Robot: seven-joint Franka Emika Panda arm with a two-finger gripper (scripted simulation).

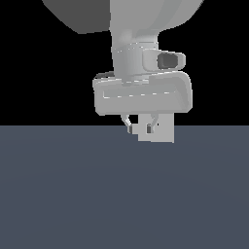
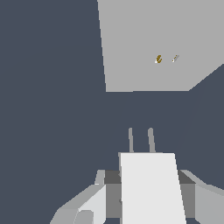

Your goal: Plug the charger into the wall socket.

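**Charger in the fingers, prongs facing the socket plate**

Closest in, the wrist view gives us the gripper (image 2: pixel 148 197) with the charger (image 2: pixel 151 188) sitting right between its two fingers. One finger (image 2: pixel 87 205) shows pale grey on one flank of the white block, the other (image 2: pixel 205 201) on the opposite flank, and both sit tight against the block's sides — they are pinching it, with dark pad faces just showing behind the block on each side. The charger's broad white face fills the gap between them and runs forward past the fingertips.

Off its far end, two short grey prongs (image 2: pixel 141 140) stick out side by side, parallel, over the dark blue-grey floor (image 2: pixel 48 109).

Beyond the prongs, well apart from them, stands the wall socket (image 2: pixel 131 48), a flat light grey plate. Its two small holes (image 2: pixel 166 58) sit next to each other; a clear strip of floor lies between prong tips and plate, so nothing touches.

From the exterior view, the gripper (image 1: pixel 141 127) hangs just above the floor (image 1: pixel 121 194), fingers pointing down, with pale blocks (image 1: pixel 163 129) behind the fingertips; charger and socket overlap there and I cannot separate them. Above, the arm's wrist (image 1: pixel 138 53) rises out of frame against black.
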